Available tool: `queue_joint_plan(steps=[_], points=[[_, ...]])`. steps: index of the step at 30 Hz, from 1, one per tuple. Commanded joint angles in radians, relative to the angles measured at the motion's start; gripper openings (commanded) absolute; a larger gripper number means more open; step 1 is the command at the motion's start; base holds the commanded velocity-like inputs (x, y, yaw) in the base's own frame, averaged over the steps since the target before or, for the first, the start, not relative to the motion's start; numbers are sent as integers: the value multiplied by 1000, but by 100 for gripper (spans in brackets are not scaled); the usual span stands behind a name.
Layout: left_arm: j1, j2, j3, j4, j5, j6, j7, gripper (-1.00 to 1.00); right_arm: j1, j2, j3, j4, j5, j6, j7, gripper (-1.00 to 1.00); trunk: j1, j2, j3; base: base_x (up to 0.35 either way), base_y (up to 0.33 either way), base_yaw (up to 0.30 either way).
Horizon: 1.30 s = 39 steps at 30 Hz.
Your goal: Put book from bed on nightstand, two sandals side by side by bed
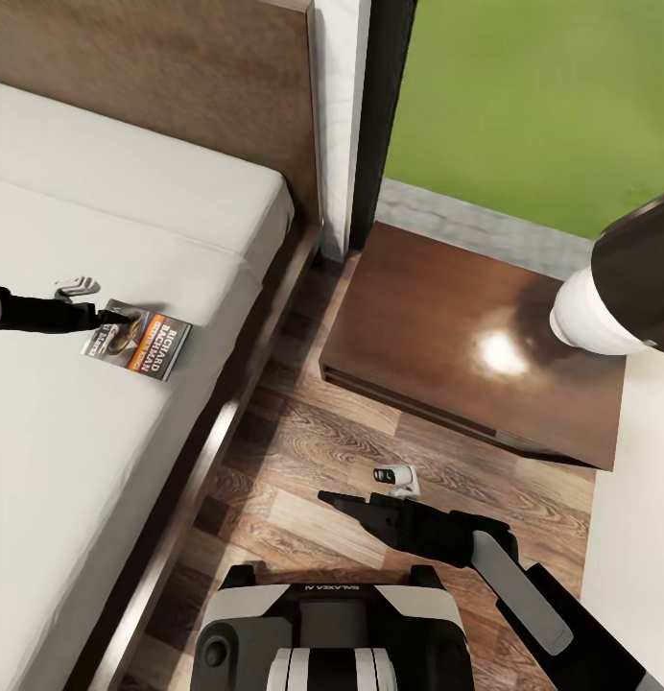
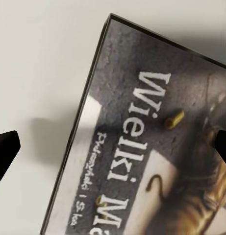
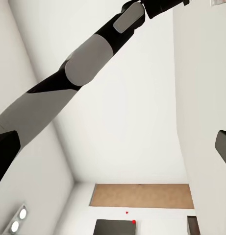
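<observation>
From the head, the book lies flat on the mattress of the bed, a little in from the side rail nearest the nightstand; the nightstand's glossy top is bare apart from a bright glare spot, and it stands between the bed's corner and the window, with wood floor before it. The left arm comes in from the picture's edge, most of it cut off, and the left gripper sits at the book's near corner, its tips touching or just over the cover; from here I cannot tell how wide the jaws stand. The right gripper hangs low over the floor beside the bed, in front of the robot's base; its fingers merge into one dark wedge, so its gap cannot be read here. A rounded white and dark shape at the right edge is cut off and hard to identify. In the left wrist view the book shows close up, tilted, with white lettering and a dark edge against the pale mattress; one dark fingertip rests over the mattress outside the book's edge and the other lies over the cover, so the jaws are spread and grip nothing. The right wrist view looks upward at white walls and ceiling, crossed by an arm; two dark fingertips sit at opposite edges, spread apart with nothing between.
</observation>
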Motion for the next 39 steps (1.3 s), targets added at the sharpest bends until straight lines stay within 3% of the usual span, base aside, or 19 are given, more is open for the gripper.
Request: queue_joint_plan(steps=[1,39], points=[[1,0,3,0,18,26,-10,100,-1,-1,2,0,-9,7,-2,100,5,0,-1,0,0,0],[1,4,5,0,13,24,-26,100,-1,1,2,0,-9,7,-2,100,5,0,-1,0,0,0]])
